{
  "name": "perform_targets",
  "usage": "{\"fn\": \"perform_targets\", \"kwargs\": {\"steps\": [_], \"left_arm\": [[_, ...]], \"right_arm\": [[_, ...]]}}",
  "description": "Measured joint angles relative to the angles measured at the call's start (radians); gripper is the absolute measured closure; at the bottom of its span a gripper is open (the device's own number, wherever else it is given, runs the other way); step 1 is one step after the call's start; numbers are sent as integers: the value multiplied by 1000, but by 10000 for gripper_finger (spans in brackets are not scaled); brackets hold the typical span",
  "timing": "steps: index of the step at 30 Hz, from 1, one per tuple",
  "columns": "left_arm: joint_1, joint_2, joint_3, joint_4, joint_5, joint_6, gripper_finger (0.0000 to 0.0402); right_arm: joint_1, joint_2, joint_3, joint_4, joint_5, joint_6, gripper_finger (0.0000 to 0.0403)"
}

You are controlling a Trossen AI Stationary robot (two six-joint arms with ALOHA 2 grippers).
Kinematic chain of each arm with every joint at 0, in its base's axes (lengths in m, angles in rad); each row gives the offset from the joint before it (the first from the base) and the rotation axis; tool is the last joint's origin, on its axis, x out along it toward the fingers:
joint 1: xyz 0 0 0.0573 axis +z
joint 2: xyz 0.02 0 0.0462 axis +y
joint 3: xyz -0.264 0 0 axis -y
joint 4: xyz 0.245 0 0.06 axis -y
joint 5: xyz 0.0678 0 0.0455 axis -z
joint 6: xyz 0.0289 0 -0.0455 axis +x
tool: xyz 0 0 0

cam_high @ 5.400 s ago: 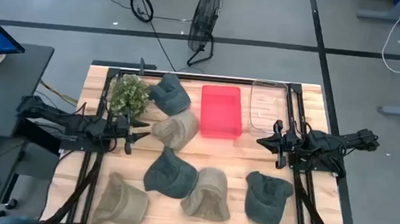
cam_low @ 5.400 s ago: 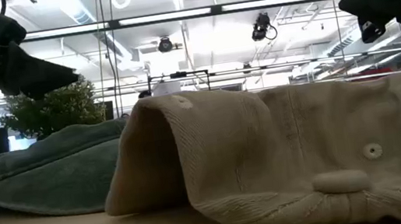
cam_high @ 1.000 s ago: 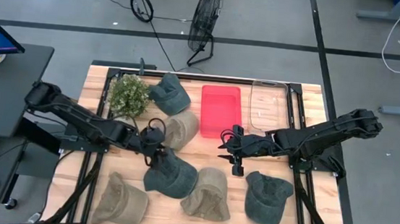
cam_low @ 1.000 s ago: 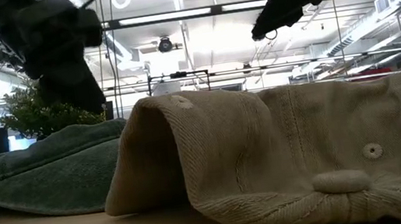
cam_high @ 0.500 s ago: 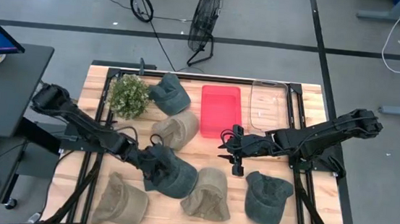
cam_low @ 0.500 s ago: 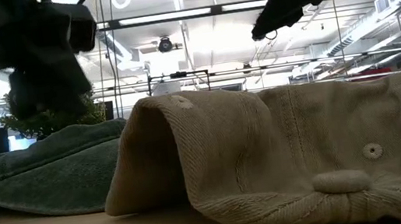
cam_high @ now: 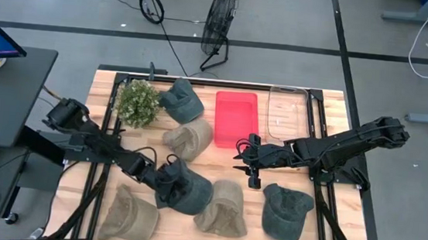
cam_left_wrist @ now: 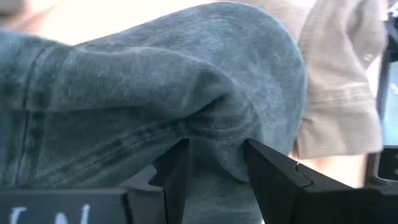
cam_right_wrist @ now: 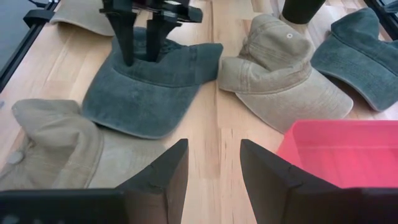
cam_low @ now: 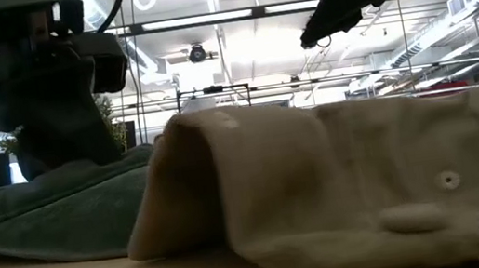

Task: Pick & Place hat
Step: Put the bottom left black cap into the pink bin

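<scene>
My left gripper (cam_left_wrist: 214,163) fingers are closing over green cap (cam_high: 185,189) at its crown, not yet pinching it. Cap flat on table (cam_high: 218,158), long axis running away from my fingers, brim far end. Right gripper (cam_high: 250,168) hovers beyond cap, fingers spread, empty. I count six caps: three green, three tan. One red bin (cam_high: 236,119).

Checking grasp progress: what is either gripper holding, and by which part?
The left gripper holds nothing yet, its open fingers closing at the dark green cap's crown. The right gripper is open, empty.

no readable text, labels or signs
</scene>
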Motion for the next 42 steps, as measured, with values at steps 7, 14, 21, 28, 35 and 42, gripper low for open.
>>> {"fn": "perform_targets", "kwargs": {"steps": [7,14,21,28,35,42], "left_arm": [[-8,27,0,18,0,33,310],[-7,16,1,13,0,109,392],[-6,-54,1,8,-8,196,397],[40,-149,2,10,-40,350,398],[125,-205,2,5,-44,504,398],[208,-247,2,-7,-43,608,398]], "right_arm": [[0,0,0,11,0,-6,255],[0,0,0,22,0,-9,255],[0,0,0,30,0,-9,255],[0,0,0,55,0,-6,255],[0,0,0,57,0,-4,255],[0,0,0,-12,0,2,255]]}}
